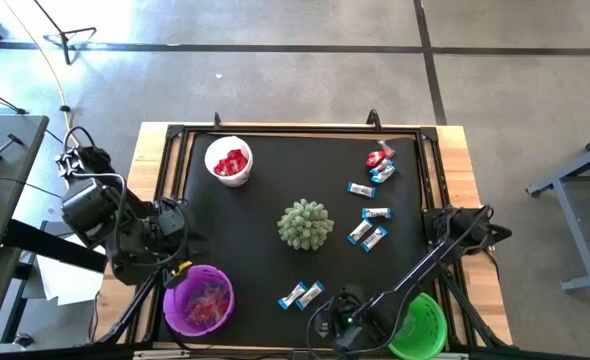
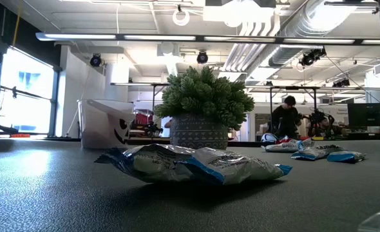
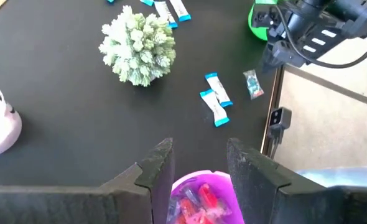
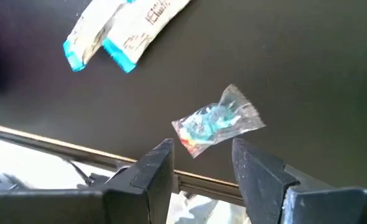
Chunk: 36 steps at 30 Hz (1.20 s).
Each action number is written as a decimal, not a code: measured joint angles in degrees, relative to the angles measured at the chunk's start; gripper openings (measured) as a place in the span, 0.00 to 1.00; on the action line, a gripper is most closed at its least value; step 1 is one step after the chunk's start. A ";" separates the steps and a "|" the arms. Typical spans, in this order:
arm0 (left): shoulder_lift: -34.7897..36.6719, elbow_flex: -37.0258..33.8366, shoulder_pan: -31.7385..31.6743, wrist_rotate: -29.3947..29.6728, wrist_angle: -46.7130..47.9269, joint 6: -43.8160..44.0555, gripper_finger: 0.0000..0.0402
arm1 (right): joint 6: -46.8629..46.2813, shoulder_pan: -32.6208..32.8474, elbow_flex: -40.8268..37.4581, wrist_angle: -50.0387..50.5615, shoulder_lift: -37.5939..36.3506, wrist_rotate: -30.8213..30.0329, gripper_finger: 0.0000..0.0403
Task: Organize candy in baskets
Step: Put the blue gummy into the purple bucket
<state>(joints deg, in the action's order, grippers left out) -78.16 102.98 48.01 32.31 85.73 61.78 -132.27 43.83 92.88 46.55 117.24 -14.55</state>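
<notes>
The right gripper hangs over the near edge of the matte black mat, fingers spread, above a crinkled clear-wrapped candy with teal and red contents; it grips nothing. Two flat blue-and-silver candy packets lie side by side, touching, nearby. The left gripper sits above the round purple basket, fingers spread and empty; shiny pinkish-red wrappers fill that basket. The white basket holds glossy red candy. The bright green basket stands at the mat's near right corner. More blue-and-silver packets lie scattered right of the spiky pale-green ball.
</notes>
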 joint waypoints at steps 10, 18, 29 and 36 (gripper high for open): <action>2.51 0.00 -1.37 0.35 0.00 -5.24 0.34 | 36.06 -1.64 0.00 -2.94 0.47 -0.52 0.39; 5.07 0.00 -3.38 0.85 -0.02 -7.86 0.34 | 74.66 -4.88 0.00 3.94 0.61 8.76 0.39; 4.86 -0.02 -3.78 0.79 -0.14 -6.93 0.34 | 99.40 -5.07 0.00 2.10 2.61 13.81 0.39; 4.88 -0.02 -3.76 0.83 -0.35 -6.39 0.34 | 109.88 -6.32 0.02 -2.24 3.41 13.43 0.39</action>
<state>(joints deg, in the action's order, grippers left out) -73.28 102.96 44.25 33.15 85.38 55.39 -22.39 37.51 92.90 44.31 120.65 -1.11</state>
